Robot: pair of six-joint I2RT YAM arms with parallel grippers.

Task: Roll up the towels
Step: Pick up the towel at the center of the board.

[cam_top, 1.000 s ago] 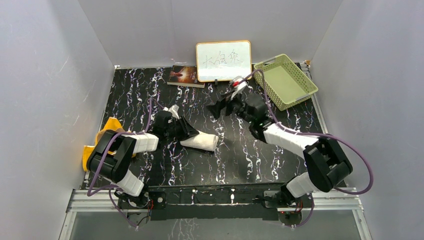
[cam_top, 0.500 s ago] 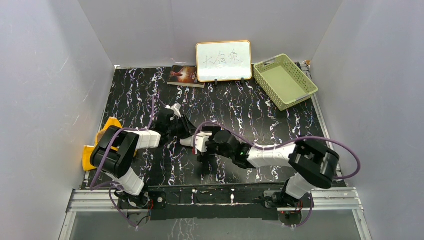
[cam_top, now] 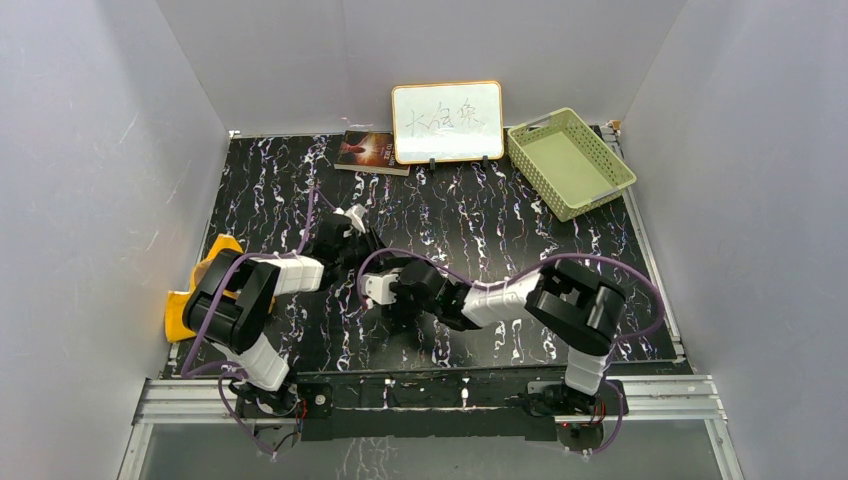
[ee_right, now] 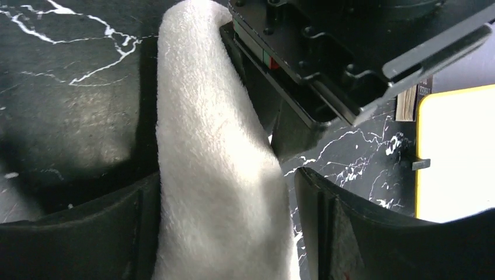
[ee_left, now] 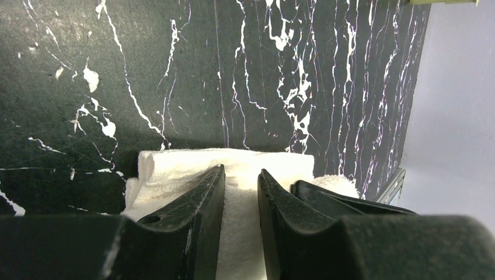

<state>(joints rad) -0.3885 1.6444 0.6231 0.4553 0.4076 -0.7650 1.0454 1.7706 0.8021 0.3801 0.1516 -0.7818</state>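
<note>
Two towels need rolling, and the robot is busy with the cream towel (ee_right: 216,146) right now. It lies near the middle of the dark table (ee_left: 175,70), and it looks like a fat soft roll lying on its side.

The left gripper (ee_left: 240,198) is pinched on one end of the roll. A bit of white cloth sits squeezed in the thin gap between its two fingers. The right gripper (ee_right: 225,192) is at the other end with its jaws wide apart, one finger on each side of the roll. One of those fingers is very near the cloth, and I cannot tell if the other touches it.

I think this is the end of the first roll, with both arms making it neat. Next, I think the right gripper should close softly around the roll so it cannot come loose. Then the left one can let go. If it squeezes too hard the roll may get squashed, and if too soft it may open up again.

The orange towel (cam_top: 176,315) lies at the left edge of the table, partly hidden under the left arm. It is well apart from both grippers and does not look rolled yet.
</note>
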